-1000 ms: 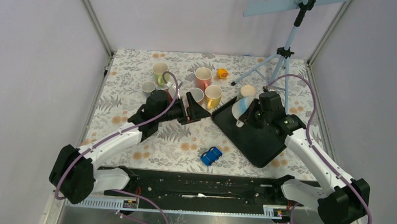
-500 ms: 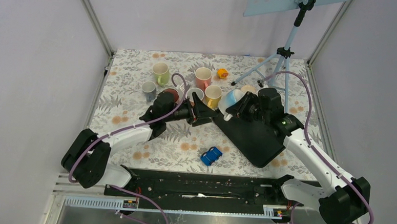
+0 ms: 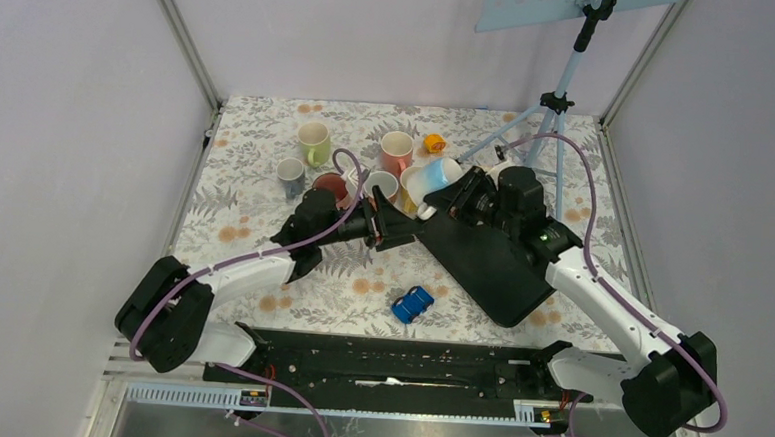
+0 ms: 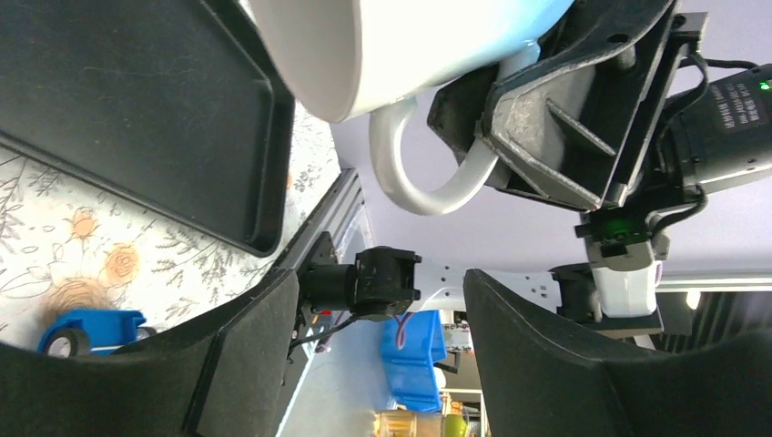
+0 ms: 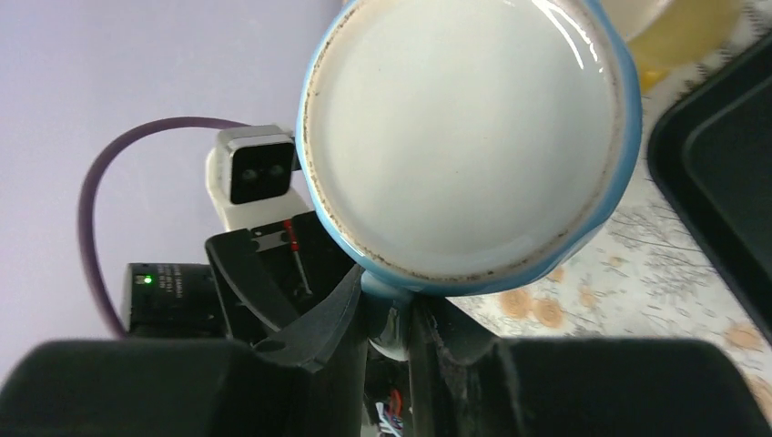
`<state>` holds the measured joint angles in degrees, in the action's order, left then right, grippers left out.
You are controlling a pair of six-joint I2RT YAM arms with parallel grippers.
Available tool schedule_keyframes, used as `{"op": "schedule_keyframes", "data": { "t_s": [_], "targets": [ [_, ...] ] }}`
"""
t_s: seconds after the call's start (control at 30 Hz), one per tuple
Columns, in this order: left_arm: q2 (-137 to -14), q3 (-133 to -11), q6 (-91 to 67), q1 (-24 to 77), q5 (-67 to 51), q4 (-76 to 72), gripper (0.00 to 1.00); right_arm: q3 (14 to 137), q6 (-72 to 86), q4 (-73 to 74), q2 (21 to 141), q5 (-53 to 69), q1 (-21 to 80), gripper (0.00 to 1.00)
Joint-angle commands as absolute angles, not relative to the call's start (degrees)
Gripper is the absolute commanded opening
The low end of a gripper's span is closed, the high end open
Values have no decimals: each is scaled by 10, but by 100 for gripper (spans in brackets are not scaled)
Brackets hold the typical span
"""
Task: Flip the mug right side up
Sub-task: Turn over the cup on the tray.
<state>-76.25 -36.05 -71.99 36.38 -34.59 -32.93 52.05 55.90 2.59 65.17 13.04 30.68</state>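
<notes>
My right hand (image 5: 387, 320): pinches the mug (image 3: 436, 177) by its handle, centre frame.
My left hand (image 4: 380, 309): spread, just beside the mug.

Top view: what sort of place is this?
Probably a robot test booth: plain walls box in a floral table, left arm and right arm bolted at its edge, tripod behind.

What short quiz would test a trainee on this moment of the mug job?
1. True or false: the left gripper is shut on the blue mug.
2. The right gripper holds the mug by its: A rim, B handle, C base?
3. What small blue thing lies on the table beside the black tray?
Key: 1 false; 2 B; 3 the toy car.
</notes>
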Motion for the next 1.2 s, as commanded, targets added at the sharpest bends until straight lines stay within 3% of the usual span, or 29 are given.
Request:
{"op": "schedule_keyframes", "data": {
  "t_s": [0.0,0.27,0.63,1.17],
  "targets": [
    [-768,-352,-762,366,-358,-455,71,521,598,-126,655,158,326,0],
    [-780,-348,-847,365,-368,-566,70,471,633,-259,653,170,342,0],
    [-826,-319,-1000,363,-335,-747,57,412,681,-424,648,171,355,0],
    [-818,-283,-1049,352,-296,-770,56,368,711,-519,629,159,365,0]
  ]
}}
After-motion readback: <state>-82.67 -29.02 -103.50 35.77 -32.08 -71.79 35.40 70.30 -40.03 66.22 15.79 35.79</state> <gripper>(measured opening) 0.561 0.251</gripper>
